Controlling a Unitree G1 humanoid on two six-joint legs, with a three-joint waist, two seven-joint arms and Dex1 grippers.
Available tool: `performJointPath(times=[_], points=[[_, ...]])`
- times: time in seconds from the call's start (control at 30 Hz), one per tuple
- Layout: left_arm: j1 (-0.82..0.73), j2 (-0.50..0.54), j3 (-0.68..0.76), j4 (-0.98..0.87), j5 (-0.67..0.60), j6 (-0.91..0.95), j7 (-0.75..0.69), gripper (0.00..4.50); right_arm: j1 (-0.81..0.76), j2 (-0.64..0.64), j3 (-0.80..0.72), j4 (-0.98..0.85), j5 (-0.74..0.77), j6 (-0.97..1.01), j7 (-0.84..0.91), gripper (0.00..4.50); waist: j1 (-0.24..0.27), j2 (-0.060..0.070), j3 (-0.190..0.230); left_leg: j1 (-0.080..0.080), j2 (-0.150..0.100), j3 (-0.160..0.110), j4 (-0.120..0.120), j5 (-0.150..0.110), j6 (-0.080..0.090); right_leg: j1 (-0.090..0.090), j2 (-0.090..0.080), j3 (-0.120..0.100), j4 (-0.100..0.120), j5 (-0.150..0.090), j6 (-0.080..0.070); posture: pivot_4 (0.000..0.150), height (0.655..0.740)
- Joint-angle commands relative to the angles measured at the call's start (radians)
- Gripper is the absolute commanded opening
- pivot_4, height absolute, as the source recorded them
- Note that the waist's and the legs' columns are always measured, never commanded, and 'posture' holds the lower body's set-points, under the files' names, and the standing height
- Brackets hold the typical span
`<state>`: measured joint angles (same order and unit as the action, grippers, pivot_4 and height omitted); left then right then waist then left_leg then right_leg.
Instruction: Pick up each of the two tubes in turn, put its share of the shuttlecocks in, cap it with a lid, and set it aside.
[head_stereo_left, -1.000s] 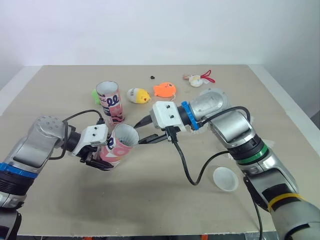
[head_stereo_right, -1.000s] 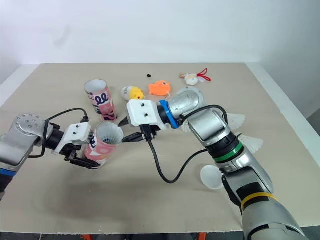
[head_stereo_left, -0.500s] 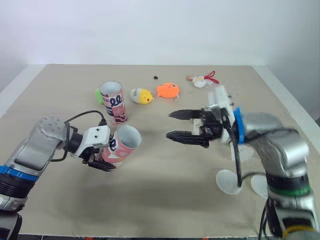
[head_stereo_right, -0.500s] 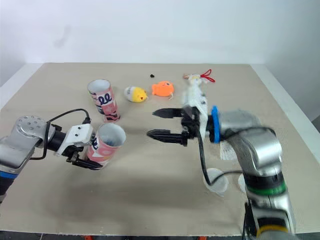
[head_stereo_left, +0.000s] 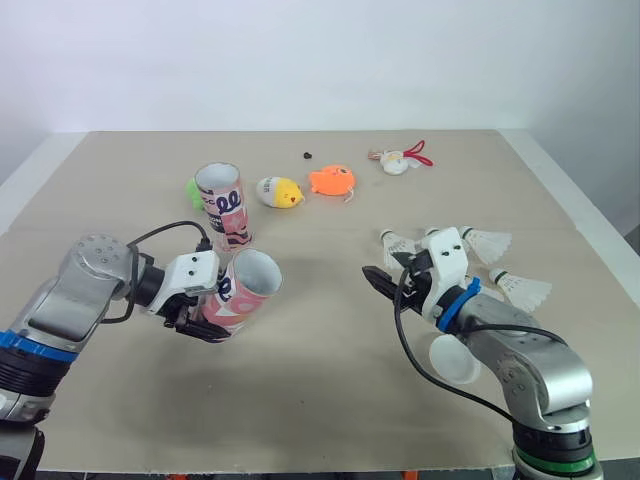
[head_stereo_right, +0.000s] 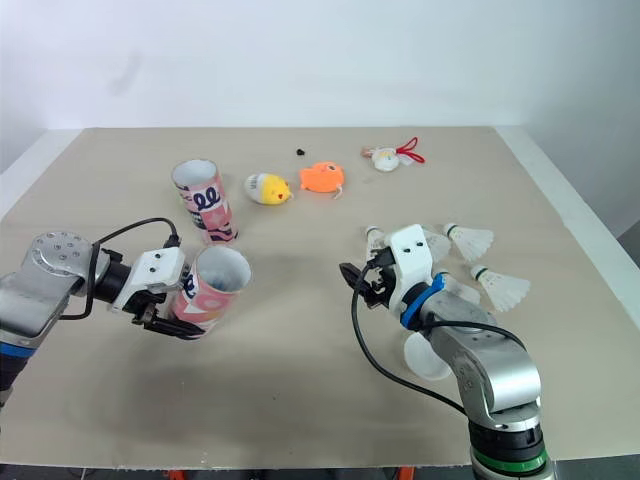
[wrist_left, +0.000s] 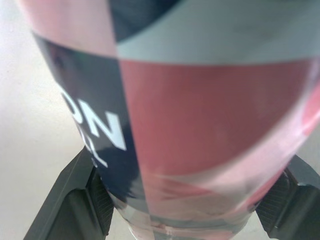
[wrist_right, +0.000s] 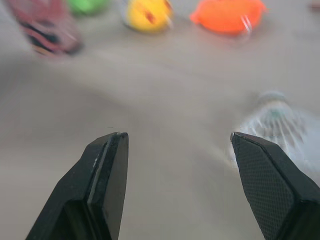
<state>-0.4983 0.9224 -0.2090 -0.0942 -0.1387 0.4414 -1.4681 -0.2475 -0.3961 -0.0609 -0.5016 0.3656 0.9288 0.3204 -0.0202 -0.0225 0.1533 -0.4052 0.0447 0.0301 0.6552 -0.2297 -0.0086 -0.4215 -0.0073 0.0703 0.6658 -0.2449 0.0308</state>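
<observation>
The right gripper (wrist_right: 179, 145) had drawn back from the mouth of the held tube (head_stereo_left: 243, 289), where it reached a second earlier, and now hung low over the table (head_stereo_left: 320, 400) just beside the nearest shuttlecock (head_stereo_left: 396, 243). Its fingers (wrist_right: 107, 175) were spread wide with nothing between them, and the wrist view showed that shuttlecock's feathers close to one finger but apart from it. Two more shuttlecocks (head_stereo_left: 486, 242) (head_stereo_left: 521, 289) lay on the table to the robot's right of the gripper, and a white lid (head_stereo_left: 452, 358) sat nearer the robot, partly behind the arm. The left gripper (head_stereo_left: 200, 318) had not moved in that second: it stayed clamped on the lower end of the tube, one finger (wrist_left: 75, 200) on each side, keeping it tilted off the table with its open mouth turned toward the right arm. What lay inside the tube could not be made out. The second tube (head_stereo_left: 222, 205) stood upright just behind it, open end up, with a green toy (head_stereo_left: 192, 188), a yellow toy (head_stereo_left: 278, 191) and an orange fish (head_stereo_left: 331, 180) in a row farther back.
</observation>
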Motion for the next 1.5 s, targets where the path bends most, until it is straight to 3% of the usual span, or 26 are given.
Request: performJointPath(times=[0.03,0.43,0.8,1.07,1.37,1.5], points=[[0.022,-0.015,-0.051,0.008,0.008,0.006,0.006,3.25,-0.038,0.010,-0.002,0.057,-0.030,-0.046,-0.024,3.52,0.000,0.000,0.000,0.000,0.000,0.000,0.000,0.000,0.000,0.000,0.000,0.000,0.000,0.000,0.000,0.150,0.7400],[0.044,-0.016,-0.041,-0.020,-0.002,0.037,0.019,3.25,-0.142,-0.016,0.027,0.255,-0.074,-0.146,0.032,3.52,-0.001,0.000,0.000,0.001,0.000,0.000,0.000,0.000,0.000,0.001,0.001,0.001,0.000,0.000,0.001,0.150,0.7400],[0.072,-0.010,-0.026,-0.052,-0.015,0.060,0.037,3.25,-0.276,0.055,0.073,0.527,-0.139,-0.261,0.024,3.52,-0.003,0.000,0.000,0.001,-0.001,0.000,0.000,0.000,0.000,0.001,0.001,0.002,0.000,0.001,0.001,0.150,0.7400],[0.085,0.000,-0.018,-0.070,-0.027,0.070,0.046,3.25,-0.342,0.079,0.089,0.602,-0.157,-0.351,0.068,0.03,-0.003,0.000,0.000,0.000,-0.001,0.001,0.000,0.000,0.000,0.001,0.001,0.002,0.000,0.002,0.005,0.150,0.7400],[0.090,0.000,-0.020,-0.071,-0.027,0.070,0.048,3.25,-0.326,0.103,0.097,0.463,-0.111,-0.373,0.156,0.03,-0.003,0.001,0.000,0.000,0.000,0.000,-0.001,0.000,0.000,0.000,0.001,0.002,0.000,0.002,0.005,0.150,0.7400],[0.085,-0.002,-0.024,-0.068,-0.025,0.068,0.045,3.25,-0.326,0.039,0.083,0.321,-0.037,-0.388,0.294,0.03,-0.002,0.001,0.001,0.000,-0.001,0.000,-0.001,0.000,0.000,0.000,0.001,0.002,0.000,0.002,0.005,0.150,0.7400]])
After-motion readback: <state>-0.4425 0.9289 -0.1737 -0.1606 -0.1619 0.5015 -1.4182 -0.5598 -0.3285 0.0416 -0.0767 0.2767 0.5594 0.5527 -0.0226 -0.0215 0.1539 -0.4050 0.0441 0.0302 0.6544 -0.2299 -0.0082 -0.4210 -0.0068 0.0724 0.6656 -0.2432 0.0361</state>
